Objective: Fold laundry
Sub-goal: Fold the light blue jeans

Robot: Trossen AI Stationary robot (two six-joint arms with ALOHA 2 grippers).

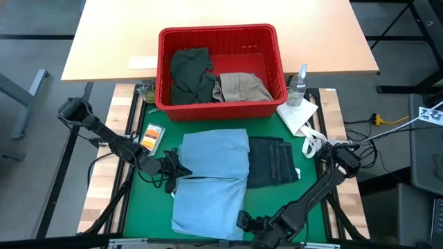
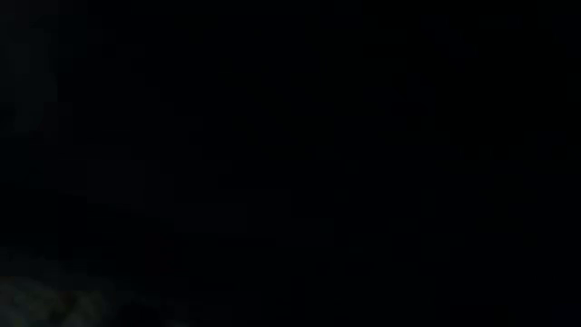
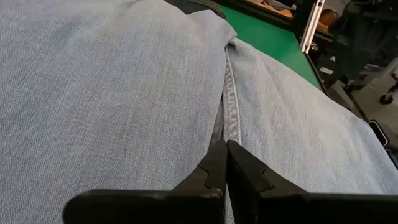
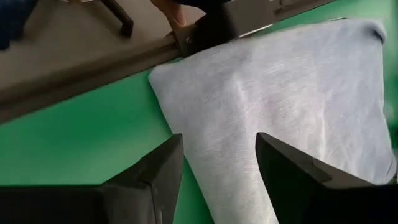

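Denim of a light blue (image 1: 211, 181) lies spread over the green mat (image 1: 142, 207) at lower centre of the high view, folded into an upper and a lower panel. Left claw (image 1: 181, 170), fingers pressed together, sits at the left edge of this denim, where the two panels meet; in the left wrist view its closed tips rest at a stitched seam, and whether cloth is pinched between them cannot be told. Right claw (image 1: 243, 220), fingers apart, lies low at the denim's lower right corner; in the right wrist view the pale cloth (image 4: 280, 106) fills the gap ahead of the spread fingers (image 4: 155, 171) without being gripped. Dark navy jeans (image 1: 271, 162), folded, lie touching the denim's right edge. Upper centre holds a red basket (image 1: 220, 36) containing a dark olive green piece (image 1: 190, 75) on the left and a beige khaki piece (image 1: 241, 87) on the right. Right of the basket stand a clear spray bottle (image 1: 298, 86) and a white cloth (image 1: 299, 113); an orange packet (image 1: 151, 136) lies at the mat's left. The low view is black. Nothing lies between either claw and the denim on the desk (image 1: 99, 181).
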